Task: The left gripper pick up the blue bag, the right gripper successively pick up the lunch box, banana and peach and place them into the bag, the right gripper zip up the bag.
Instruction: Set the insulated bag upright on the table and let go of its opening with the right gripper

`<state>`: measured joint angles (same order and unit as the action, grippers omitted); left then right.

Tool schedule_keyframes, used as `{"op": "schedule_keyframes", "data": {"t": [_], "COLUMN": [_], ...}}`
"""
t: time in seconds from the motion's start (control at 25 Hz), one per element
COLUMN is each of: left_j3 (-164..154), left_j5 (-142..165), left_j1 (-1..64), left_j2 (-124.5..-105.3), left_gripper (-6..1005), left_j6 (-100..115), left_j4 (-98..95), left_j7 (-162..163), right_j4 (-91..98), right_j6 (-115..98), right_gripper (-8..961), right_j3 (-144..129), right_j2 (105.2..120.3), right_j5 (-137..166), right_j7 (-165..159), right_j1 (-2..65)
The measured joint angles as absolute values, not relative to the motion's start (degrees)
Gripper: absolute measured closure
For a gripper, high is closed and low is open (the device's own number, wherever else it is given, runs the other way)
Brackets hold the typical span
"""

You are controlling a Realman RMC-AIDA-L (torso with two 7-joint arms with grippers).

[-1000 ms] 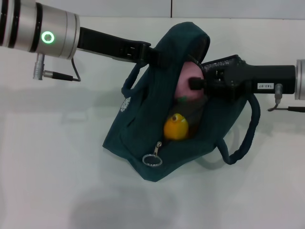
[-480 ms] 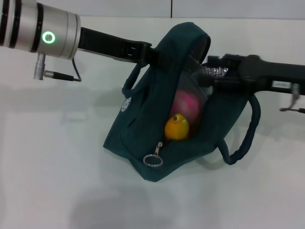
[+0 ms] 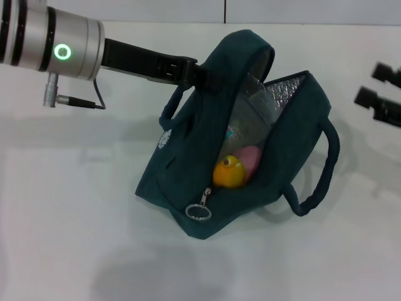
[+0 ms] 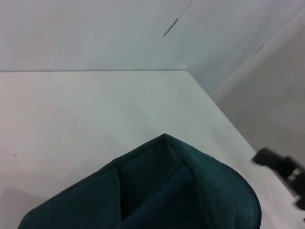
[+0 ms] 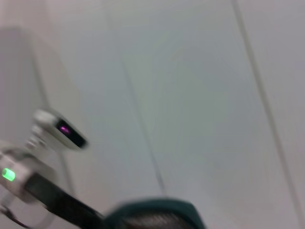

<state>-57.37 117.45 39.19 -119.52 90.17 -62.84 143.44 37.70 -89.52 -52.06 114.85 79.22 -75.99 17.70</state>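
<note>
On your left, the left tool [image 3: 199,74] is clamped on the far upper edge of the bag [image 3: 182,169], holding it up off the white surface [image 3: 69,219] with its mouth gaping toward the right; the left wrist view shows mostly the white table and wall, with the dark teal top of the bag at the bottom. Look into the opening and you will find the lunch box [image 3: 247,122] as a clear, pale shape against the silver lining, with the banana showing as a yellow lump low in the bag and the peach [image 3: 249,158] lying just right of it, touching it. So, by what shows, all three items are inside and the loading part looks done. The zipper pull [image 3: 200,209], a metal ring, hangs at the near end of the opening, and the zip is plainly still undone along the whole mouth. Further right, one carry handle [image 3: 319,169] loops loosely down the outside of the bag. At the far right edge you see the right tool [image 3: 374,84], well clear of the bag and holding nothing, its two dark fingers standing apart with a gap between them. What is left, as you can judge it, is the closing: bring the right tool to the ring and draw it along the mouth while the left tool keeps the bag taut.
</note>
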Motion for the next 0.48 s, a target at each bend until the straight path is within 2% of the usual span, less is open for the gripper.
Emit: {"op": "schedule_keyframes", "data": {"t": [0.24,0.48], "left_j3": [-57.21,-57.22], "left_j5": [117.56,117.59], "left_j1": [39.1,39.11], "left_j2": [-119.47,-119.38], "left_gripper": [966,966], "left_j6": [90.13,89.57], "left_j4": [-62.84,-62.83], "left_j7": [143.43,143.43], "right_j4": [32.22,24.31], "right_j6": [-83.4,-78.33], "right_gripper": [79,80], "right_j3": [-52.61,-55.73], "right_j2": [115.14,115.48], "right_j5": [83.59,84.99], "right_j7": [-73.0,-70.9], "right_j1": [17.69,23.78]}}
